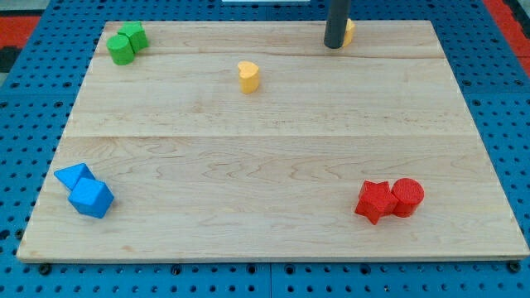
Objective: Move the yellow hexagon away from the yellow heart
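The yellow heart (248, 76) sits on the wooden board (273, 157) in the upper middle. The yellow hexagon (349, 31) lies at the board's top edge, to the right of the heart, mostly hidden behind my rod; only its right side shows. My tip (334, 45) rests on the board right against the hexagon's left side, between the hexagon and the heart.
Two green blocks (126, 43) sit together at the top left corner. Two blue blocks (85, 191) sit at the bottom left. A red star-like block (375, 201) and a red cylinder (407, 196) touch at the bottom right. Blue pegboard surrounds the board.
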Robot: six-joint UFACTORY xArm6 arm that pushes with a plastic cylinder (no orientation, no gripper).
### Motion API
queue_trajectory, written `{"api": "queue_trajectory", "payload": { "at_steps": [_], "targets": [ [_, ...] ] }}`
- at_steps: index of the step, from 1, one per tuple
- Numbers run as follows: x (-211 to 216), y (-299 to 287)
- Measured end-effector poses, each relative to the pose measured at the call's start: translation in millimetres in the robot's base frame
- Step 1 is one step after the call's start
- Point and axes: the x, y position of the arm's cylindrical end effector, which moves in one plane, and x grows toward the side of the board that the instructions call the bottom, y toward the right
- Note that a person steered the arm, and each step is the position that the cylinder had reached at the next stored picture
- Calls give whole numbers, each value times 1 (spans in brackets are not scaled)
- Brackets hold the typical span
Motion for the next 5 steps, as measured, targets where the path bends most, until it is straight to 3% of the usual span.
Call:
{"api": "queue_trajectory", "payload": {
  "at_steps": [2,3,5],
  "targets": [
    [29,-58],
    [27,-49],
    [-18,-49]
  ]
}}
